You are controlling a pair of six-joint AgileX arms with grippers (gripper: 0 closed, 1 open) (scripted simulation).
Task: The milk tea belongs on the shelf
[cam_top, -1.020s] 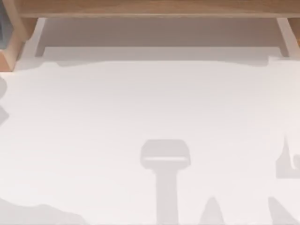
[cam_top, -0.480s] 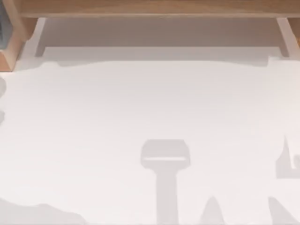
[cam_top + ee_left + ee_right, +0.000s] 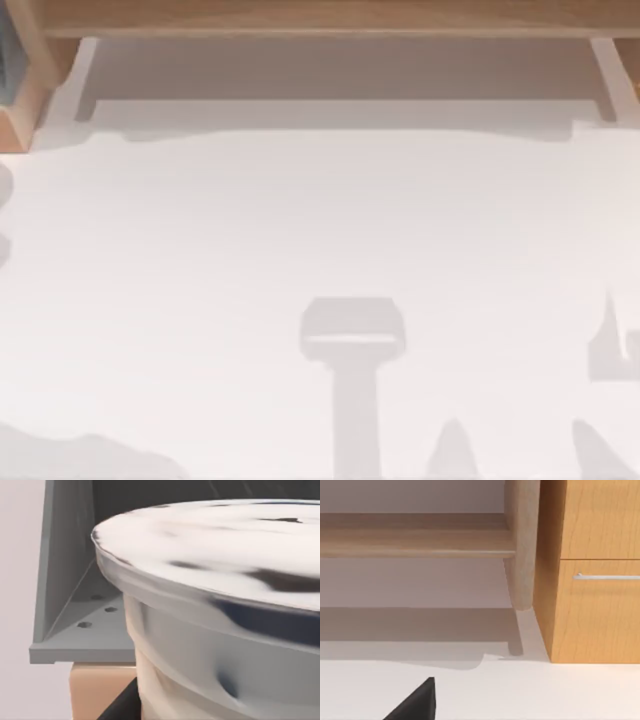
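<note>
Left wrist view | milk tea [image 3: 210,610] close against camera | shelf [image 3: 320,18] behind

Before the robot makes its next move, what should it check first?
1. Milk tea close before the left wrist camera: ok.
2. Left end effector beside the milk tea's lower wall, grip secure: cannot tell.
3. Clearance from the grey bracket behind the milk tea: cannot tell.
4. Shelf recess free of obstacles from above: ok.
5. Right end effector low over the table, facing the upright by the cabinet, out of the way: ok.
</note>
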